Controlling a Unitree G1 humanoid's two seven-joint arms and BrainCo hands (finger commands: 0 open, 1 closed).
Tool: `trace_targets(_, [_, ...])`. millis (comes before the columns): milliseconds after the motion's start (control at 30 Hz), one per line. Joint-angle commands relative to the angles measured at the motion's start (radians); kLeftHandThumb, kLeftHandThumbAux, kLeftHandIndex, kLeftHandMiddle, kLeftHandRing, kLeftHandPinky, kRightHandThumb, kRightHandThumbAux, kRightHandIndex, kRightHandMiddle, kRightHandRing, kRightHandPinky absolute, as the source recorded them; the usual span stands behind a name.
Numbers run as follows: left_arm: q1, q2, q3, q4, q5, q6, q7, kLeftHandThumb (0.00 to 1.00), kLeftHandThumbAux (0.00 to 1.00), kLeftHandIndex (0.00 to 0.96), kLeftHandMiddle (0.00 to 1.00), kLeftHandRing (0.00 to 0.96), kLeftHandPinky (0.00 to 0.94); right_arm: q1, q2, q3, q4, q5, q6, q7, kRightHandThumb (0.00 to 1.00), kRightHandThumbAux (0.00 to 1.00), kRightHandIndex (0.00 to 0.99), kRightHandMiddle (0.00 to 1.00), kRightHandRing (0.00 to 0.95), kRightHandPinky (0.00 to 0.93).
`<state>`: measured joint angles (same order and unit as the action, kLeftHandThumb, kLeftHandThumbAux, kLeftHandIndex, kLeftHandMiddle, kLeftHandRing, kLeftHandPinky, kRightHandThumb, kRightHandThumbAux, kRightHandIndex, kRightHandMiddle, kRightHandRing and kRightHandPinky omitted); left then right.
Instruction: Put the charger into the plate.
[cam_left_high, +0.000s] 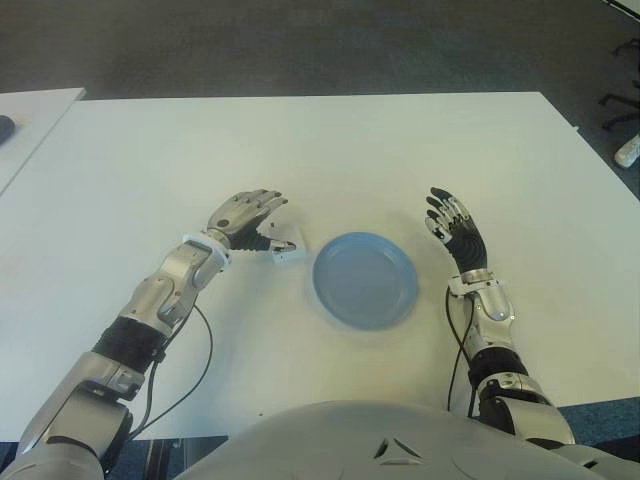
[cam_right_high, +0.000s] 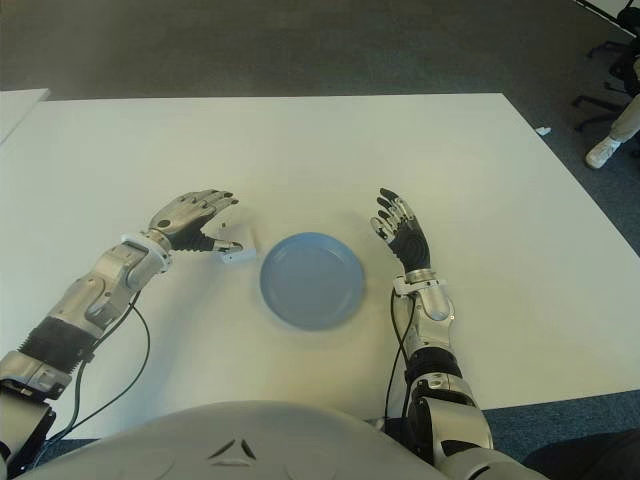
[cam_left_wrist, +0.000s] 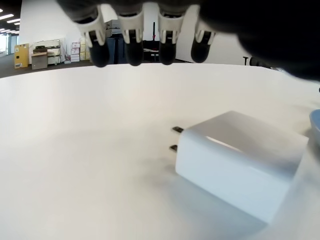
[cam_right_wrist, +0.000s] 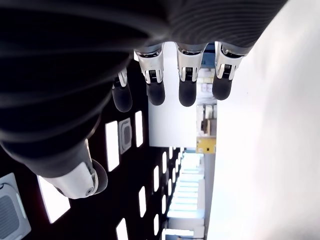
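Note:
A small white charger (cam_left_high: 289, 252) lies on the white table (cam_left_high: 300, 150), its two prongs (cam_left_wrist: 175, 139) pointing away from the plate. The round blue plate (cam_left_high: 364, 279) sits just to its right with nothing in it. My left hand (cam_left_high: 258, 222) hovers over the charger's left side. Its fingers (cam_left_wrist: 132, 40) are stretched out above the charger, the thumb reaches toward it, and nothing is grasped. My right hand (cam_left_high: 452, 228) shows to the right of the plate, fingers spread and holding nothing.
A second white table (cam_left_high: 30, 120) stands at the far left with a dark object (cam_left_high: 5, 126) on it. A chair base (cam_left_high: 622, 98) and a person's shoe (cam_right_high: 603, 151) are on the floor beyond the right edge. A cable (cam_left_high: 190, 375) hangs from my left arm.

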<state>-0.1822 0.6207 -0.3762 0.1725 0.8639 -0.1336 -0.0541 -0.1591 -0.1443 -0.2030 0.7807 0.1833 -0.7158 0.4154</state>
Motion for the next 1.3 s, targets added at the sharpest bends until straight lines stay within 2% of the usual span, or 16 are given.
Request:
trace_targets(33, [-0.012, -0.017, -0.019, 0.033, 0.0, 0.005, -0.028, 0.436, 0.22, 0.0, 0.0, 0.0, 0.063, 0.132, 0.104, 0.017, 0.076, 0.015, -0.004, -0.008, 0.248, 0.666, 0.121, 0.101, 0.08, 0.065])
trace_targets(667, [-0.028, -0.038, -0.039, 0.101, 0.003, 0.005, -0.004, 0.435, 0.225, 0.004, 0.0, 0.0, 0.066, 0.148, 0.101, 0.019, 0.05, 0.021, 0.002, -0.003, 0.248, 0.666, 0.121, 0.101, 0.08, 0.065])
trace_targets(900, [-0.048, -0.052, -0.061, 0.186, 0.019, -0.01, 0.044, 0.42, 0.218, 0.005, 0.006, 0.003, 0.077, 0.155, 0.099, 0.018, 0.038, 0.024, 0.006, 0.0, 0.248, 0.666, 0.121, 0.101, 0.08, 0.065])
trace_targets(1300, [-0.056, -0.054, -0.08, 0.217, 0.023, -0.021, 0.07, 0.416, 0.192, 0.0, 0.012, 0.015, 0.093, 0.159, 0.094, 0.014, 0.027, 0.029, 0.013, 0.007, 0.248, 0.666, 0.121, 0.101, 0.08, 0.065])
